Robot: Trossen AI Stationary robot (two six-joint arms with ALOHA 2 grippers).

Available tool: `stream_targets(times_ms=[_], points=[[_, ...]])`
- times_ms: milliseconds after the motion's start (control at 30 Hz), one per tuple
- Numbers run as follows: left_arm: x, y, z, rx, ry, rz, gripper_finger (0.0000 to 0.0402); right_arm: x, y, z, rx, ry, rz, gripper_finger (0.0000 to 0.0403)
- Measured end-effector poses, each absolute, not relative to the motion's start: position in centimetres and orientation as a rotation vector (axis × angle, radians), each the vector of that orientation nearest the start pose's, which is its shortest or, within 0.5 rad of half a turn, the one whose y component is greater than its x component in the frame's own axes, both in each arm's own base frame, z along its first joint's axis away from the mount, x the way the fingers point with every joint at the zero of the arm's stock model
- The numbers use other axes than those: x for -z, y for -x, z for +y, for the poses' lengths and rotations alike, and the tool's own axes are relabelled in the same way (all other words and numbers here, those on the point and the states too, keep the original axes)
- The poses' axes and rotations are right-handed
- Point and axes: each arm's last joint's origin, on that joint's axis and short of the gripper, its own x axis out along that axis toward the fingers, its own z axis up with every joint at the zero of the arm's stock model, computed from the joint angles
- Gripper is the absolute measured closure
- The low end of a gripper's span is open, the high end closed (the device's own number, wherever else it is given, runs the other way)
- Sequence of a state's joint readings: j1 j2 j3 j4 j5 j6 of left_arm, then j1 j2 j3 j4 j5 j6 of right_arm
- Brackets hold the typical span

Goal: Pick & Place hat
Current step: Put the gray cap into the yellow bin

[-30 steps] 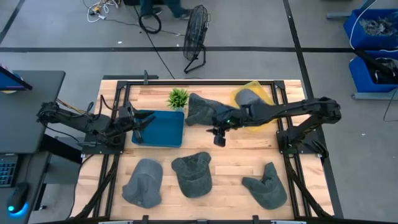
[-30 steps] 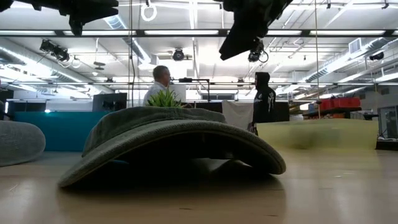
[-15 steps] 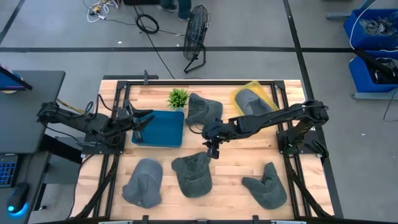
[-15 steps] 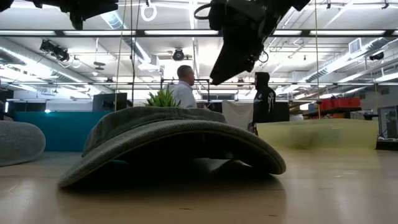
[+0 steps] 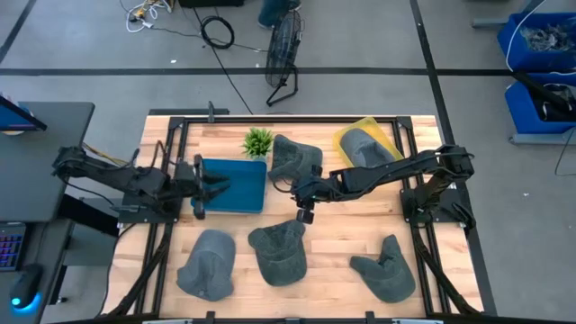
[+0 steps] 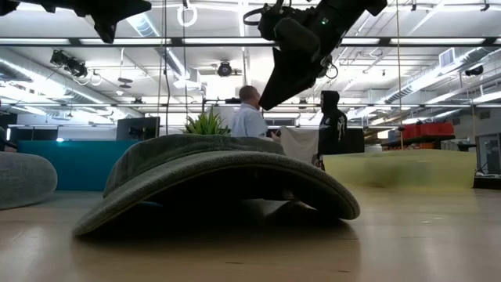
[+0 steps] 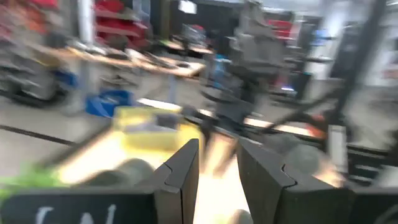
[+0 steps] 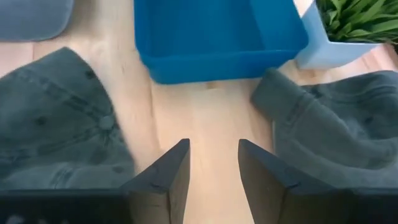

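Observation:
Several grey-green hats lie on the wooden table: three along the near edge, front left [image 5: 207,263], front middle [image 5: 279,252] and front right [image 5: 387,268], one at the far middle [image 5: 295,157], and one in a yellow tray [image 5: 364,144]. My right gripper [image 5: 304,214] is open and empty, in the air between the far-middle hat and the front-middle hat. In its wrist view [image 8: 212,168] bare table shows between the fingers, with a hat [image 8: 56,118] on one side and another hat [image 8: 329,130] on the other. My left gripper [image 5: 202,184] is open and empty at the blue tray's left edge.
A blue tray [image 5: 236,186] stands at the table's far left, with a small green plant [image 5: 258,140] behind it. The front-middle hat [image 6: 219,180] fills the low view, and people stand in the room beyond. A floor fan [image 5: 283,45] stands off the table.
My right gripper has swung from beside the far-middle hat toward the table's near edge and left, and now hangs just past the front-middle hat's far rim. Its fingers stay open. My left gripper has shifted a little at the blue tray's left edge. No hat has moved.

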State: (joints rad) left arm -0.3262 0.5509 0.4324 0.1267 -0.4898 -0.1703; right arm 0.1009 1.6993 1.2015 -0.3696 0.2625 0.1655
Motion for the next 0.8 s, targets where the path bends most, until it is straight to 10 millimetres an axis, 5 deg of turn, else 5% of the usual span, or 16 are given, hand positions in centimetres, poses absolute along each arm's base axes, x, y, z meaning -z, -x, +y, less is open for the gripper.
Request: stream_targets(times_ms=[233,400,600,800], points=[[-26.9,-14.7,-4.7,-0.007,0.166,0.030,0.0289,-23.3,-36.4,2.9,0.218,0.009,0.763,0.0263],[-28.3,-15.8,-5.5,0.012,0.075,0.075,0.0289,-23.4,-36.4,2.9,0.232,-0.032,0.753,0.0263],[-29.8,-16.8,-6.0,-0.002,0.032,0.292,0.0289,-23.3,-36.3,3.0,0.223,-0.059,0.766,0.0263],[-29.0,-17.8,-6.4,-0.028,0.031,0.440,0.0289,-22.9,-36.4,3.6,0.079,-0.113,0.804,0.0263]])
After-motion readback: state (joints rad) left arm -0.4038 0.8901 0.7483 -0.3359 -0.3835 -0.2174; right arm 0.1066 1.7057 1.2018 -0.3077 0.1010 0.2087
